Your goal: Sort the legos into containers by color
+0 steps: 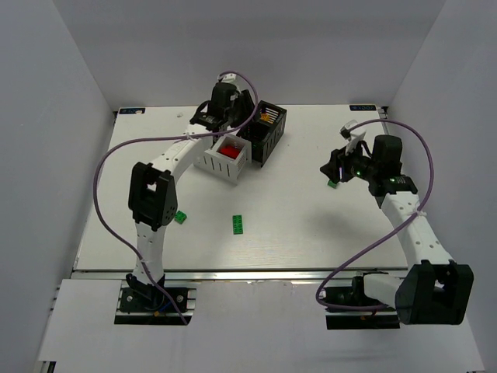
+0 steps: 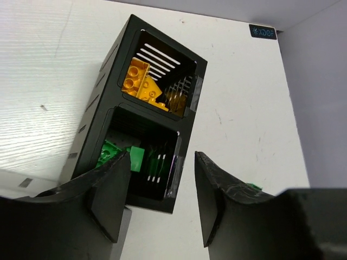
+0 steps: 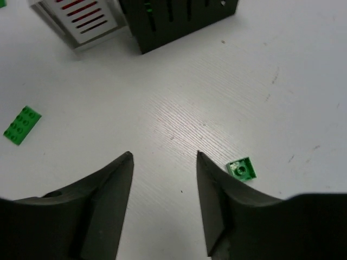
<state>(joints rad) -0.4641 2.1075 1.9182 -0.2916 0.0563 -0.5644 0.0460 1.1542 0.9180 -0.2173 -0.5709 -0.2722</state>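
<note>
The black container (image 1: 265, 129) holds orange-yellow legos (image 2: 142, 81) in its far compartment and green legos (image 2: 115, 154) in its near one. The white container (image 1: 225, 158) beside it holds red legos (image 1: 229, 150). My left gripper (image 1: 237, 113) hovers over the containers, open and empty, with the black container's (image 2: 108, 70) near corner between its fingers (image 2: 162, 187). My right gripper (image 1: 334, 167) is open and empty above the table (image 3: 164, 157). A small green lego (image 3: 241, 169) lies upside down just right of its right finger. A green lego (image 1: 238, 224) and another (image 1: 180, 217) lie on the table's near half.
In the right wrist view the green flat lego (image 3: 21, 125) lies at the left, the white container (image 3: 81, 19) and the black container (image 3: 179, 19) at the top. White walls enclose the table (image 1: 311, 225) on three sides. Purple cables loop off both arms.
</note>
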